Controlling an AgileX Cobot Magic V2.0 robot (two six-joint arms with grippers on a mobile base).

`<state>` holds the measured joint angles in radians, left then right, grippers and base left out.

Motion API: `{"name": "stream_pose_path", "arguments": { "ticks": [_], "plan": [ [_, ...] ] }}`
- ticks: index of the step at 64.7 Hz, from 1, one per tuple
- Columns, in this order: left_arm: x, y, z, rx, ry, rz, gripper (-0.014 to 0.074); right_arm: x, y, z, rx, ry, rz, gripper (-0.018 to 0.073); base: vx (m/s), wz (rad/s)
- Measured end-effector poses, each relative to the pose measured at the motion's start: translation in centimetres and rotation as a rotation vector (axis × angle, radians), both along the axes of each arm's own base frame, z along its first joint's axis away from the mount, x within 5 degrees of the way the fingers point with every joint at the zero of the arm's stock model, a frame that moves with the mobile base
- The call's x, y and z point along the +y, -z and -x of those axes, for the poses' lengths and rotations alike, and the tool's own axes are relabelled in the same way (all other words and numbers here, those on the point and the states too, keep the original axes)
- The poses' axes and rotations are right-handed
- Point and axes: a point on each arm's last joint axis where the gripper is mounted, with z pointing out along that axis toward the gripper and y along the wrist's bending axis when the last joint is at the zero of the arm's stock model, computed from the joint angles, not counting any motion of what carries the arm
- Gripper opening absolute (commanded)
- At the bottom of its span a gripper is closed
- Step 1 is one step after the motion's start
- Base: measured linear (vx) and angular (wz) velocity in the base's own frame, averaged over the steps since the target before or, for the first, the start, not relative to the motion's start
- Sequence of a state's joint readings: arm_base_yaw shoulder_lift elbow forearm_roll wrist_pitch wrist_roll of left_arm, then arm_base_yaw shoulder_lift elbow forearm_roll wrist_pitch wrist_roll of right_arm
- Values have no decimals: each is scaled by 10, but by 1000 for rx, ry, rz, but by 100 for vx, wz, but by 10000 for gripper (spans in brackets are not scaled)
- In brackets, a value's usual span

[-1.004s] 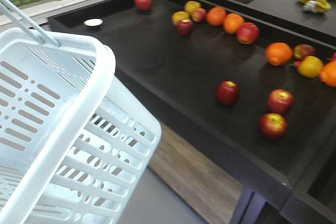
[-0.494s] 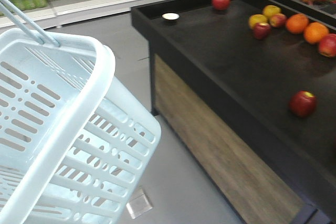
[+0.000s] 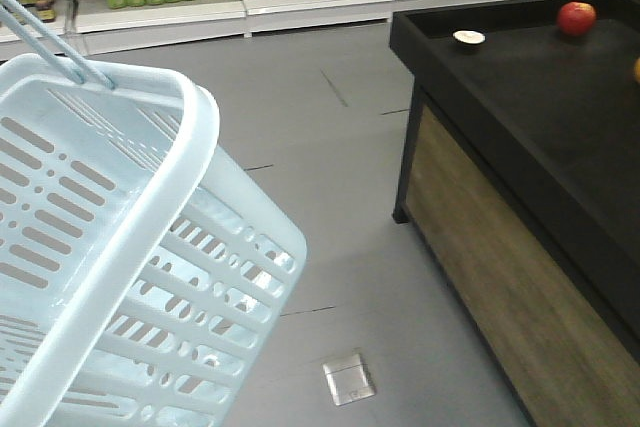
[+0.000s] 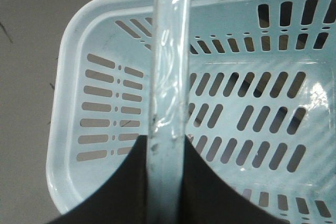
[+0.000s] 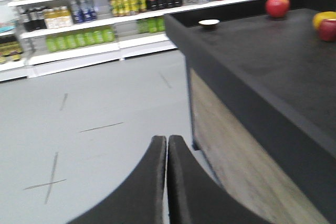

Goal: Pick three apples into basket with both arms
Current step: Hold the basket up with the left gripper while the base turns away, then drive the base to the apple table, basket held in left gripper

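Front view: the camera had swung off the display table [image 3: 520, 97]. Only one apple [image 3: 578, 18] remained in sight at its far corner, and the basket [image 3: 190, 137] hung well left of it. Left wrist: the left gripper [image 4: 165, 150] pinched the basket's handle [image 4: 168, 77], nothing inside. Right wrist: the right gripper [image 5: 167, 145], jaws pressed together and empty, sat short of the table, so picking looked on hold.

The left gripper [image 4: 165, 148] shows as two matte black fingers [image 4: 113, 192], broad at the base and sweeping inward in a smooth curve to narrow tips. The right gripper [image 5: 167, 145] has a like pair, plain-surfaced and horn-shaped, looking charcoal rather than pure black, though the soft focus may account for that
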<state>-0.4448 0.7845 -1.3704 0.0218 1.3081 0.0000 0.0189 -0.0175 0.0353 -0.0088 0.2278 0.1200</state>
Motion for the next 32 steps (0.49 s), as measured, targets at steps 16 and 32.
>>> {"name": "stream_pose_path", "arguments": {
  "ticks": [16,32],
  "plan": [
    [0,0,0,0,0,0,-7,0,0,0,0,0,0,-9,-1,54],
    [0,0,0,0,0,0,-8,0,0,0,0,0,0,-9,3,53]
  ]
}}
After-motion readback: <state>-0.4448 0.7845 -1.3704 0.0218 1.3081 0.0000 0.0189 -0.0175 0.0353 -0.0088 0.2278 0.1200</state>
